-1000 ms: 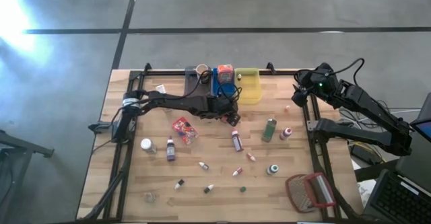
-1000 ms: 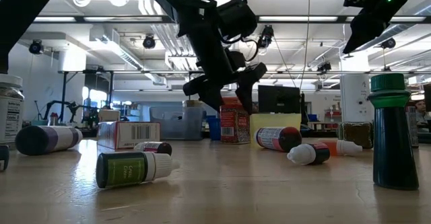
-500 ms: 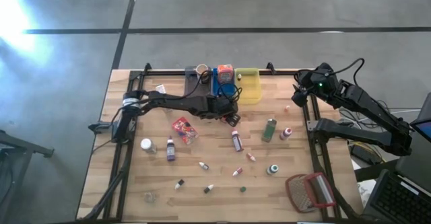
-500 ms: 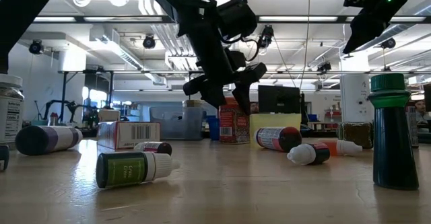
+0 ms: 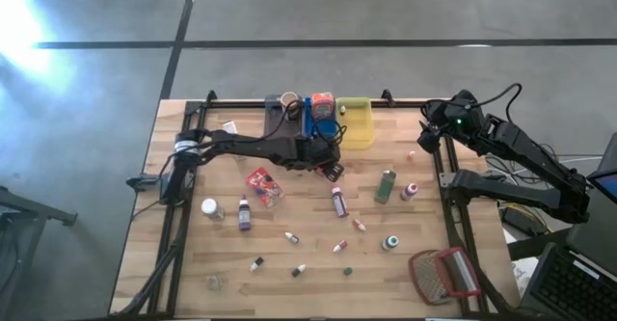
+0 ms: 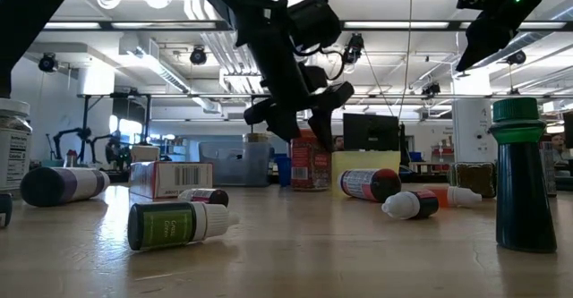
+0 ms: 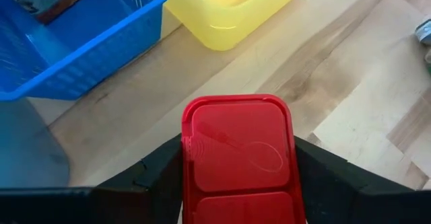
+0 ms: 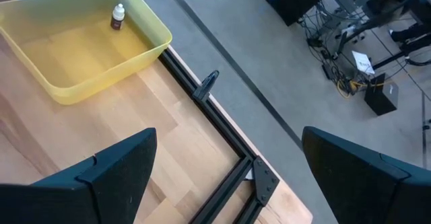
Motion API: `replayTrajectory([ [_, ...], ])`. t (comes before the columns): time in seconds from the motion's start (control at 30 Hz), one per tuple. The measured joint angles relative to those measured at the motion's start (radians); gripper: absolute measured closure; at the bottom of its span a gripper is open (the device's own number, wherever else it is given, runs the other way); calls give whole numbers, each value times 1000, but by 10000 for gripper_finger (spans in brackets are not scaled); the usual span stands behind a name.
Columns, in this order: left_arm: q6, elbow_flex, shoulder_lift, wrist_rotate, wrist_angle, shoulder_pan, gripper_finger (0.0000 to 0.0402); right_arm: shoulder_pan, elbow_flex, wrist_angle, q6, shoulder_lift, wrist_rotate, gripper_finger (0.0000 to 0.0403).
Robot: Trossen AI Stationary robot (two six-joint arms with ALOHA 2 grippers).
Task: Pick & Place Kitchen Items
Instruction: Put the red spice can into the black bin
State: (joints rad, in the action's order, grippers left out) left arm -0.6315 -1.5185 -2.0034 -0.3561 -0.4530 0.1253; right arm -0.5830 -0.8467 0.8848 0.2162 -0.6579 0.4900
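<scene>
My left gripper (image 5: pixel 333 165) reaches over the table's far middle, just in front of the blue bin (image 5: pixel 321 119) and the yellow bin (image 5: pixel 357 120), and is shut on a small container with a red lid (image 7: pixel 237 157). In the low view the container (image 6: pixel 310 162) stands upright below the slanting fingers. My right gripper (image 5: pixel 424 140) hangs raised at the far right edge, open, with nothing between its fingers (image 8: pixel 118 173). Other kitchen items lie scattered nearer: a red packet (image 5: pixel 262 184), a green bottle (image 5: pixel 386 184), a purple bottle (image 5: pixel 244 212) and several tiny capped bottles. My left gripper has the container pinched between its two fingers, one on each side of the red lid (image 7: pixel 192 163). The fingers (image 7: pixel 323 180) come slanting down from the table's left and near side. The container stays upright; its bottom appears to rest on the table (image 6: pixel 310 187).
A grey bin (image 5: pixel 282 117) stands left of the blue one. The blue bin holds an orange item (image 5: pixel 322 103); the yellow bin holds one small bottle (image 8: pixel 118 17). A red-framed mesh object (image 5: pixel 445 273) lies at the near right corner. A jar (image 5: pixel 209 207) stands near the left.
In the low view my left gripper's fingers have drawn a little closer together around the red-lidded container, which has stayed upright in the same spot. The arm itself has kept its place.
</scene>
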Motion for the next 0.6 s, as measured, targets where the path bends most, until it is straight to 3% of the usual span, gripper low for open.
replayTrajectory([
  [0.3,32,0,130,-13,-43,2,168,0,0,0,-4,0,0,37],
  [0.6,25,0,322,-184,-157,40,168,0,0,0,-3,0,0,37],
])
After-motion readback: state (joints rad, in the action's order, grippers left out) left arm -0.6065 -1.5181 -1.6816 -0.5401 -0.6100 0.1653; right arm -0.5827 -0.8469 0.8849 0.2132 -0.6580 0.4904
